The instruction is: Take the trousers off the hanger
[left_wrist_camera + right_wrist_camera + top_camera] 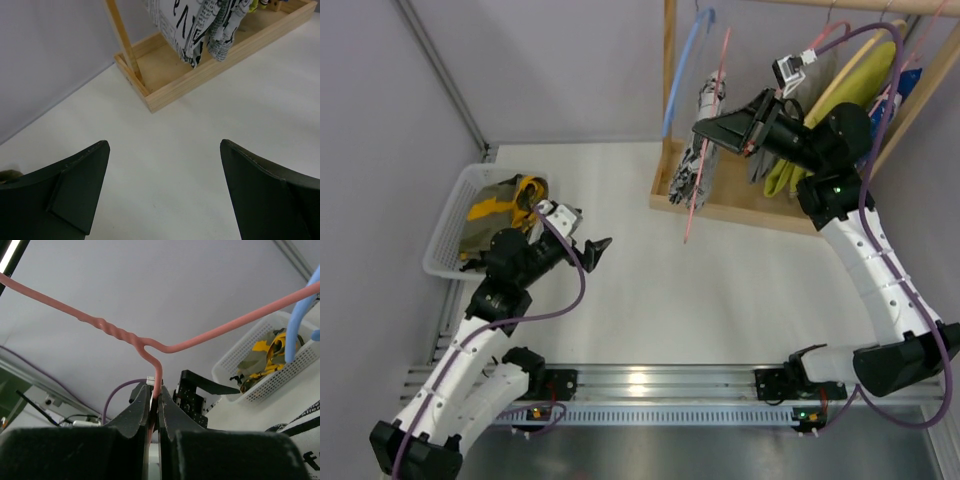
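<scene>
The right claw (702, 128), two flat black wedge-shaped fingers, is pinched tight on the thin pink-red wire of the hanger (200, 342) near its twisted neck, in the upper right of the top view. The trousers (692, 165), limp cloth crowded with black-and-white print, hang in soft folds against that wire over the pale wooden rack tray (200, 80). The left claw (165, 150) is spread wide and holds nothing, over the smooth white surface (650, 290) at the left of the frame, beside a perforated white plastic basket (445, 225) of crumpled olive-and-yellow clothing (505, 200).
</scene>
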`<state>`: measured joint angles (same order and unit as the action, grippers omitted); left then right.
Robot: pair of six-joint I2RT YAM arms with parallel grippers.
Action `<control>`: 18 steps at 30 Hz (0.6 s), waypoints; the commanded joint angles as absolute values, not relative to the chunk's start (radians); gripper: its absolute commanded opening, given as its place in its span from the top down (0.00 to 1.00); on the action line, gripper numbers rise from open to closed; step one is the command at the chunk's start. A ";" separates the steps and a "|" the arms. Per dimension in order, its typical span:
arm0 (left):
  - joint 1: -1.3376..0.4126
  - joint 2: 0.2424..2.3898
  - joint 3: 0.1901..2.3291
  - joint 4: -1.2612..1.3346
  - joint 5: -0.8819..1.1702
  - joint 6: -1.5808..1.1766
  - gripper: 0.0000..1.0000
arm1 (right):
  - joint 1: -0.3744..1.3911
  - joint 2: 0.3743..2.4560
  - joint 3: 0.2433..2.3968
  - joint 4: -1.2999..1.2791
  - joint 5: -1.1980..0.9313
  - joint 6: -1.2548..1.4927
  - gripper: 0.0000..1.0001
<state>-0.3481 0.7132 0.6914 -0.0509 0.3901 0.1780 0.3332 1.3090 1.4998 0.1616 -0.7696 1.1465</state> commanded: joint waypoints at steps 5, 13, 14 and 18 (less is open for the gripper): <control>-0.512 0.794 0.683 0.319 0.368 0.365 0.01 | 0.380 1.226 1.559 0.259 -0.888 1.025 1.00; -0.833 0.929 0.638 0.599 0.172 0.583 0.01 | 0.393 1.204 1.549 0.175 -0.894 1.017 1.00; -0.869 0.961 0.640 0.624 0.152 0.589 0.01 | 0.393 1.201 1.551 0.166 -0.897 1.011 1.00; -0.911 1.037 0.663 0.704 0.091 0.589 0.03 | 0.393 1.181 1.568 0.077 -0.896 0.979 1.00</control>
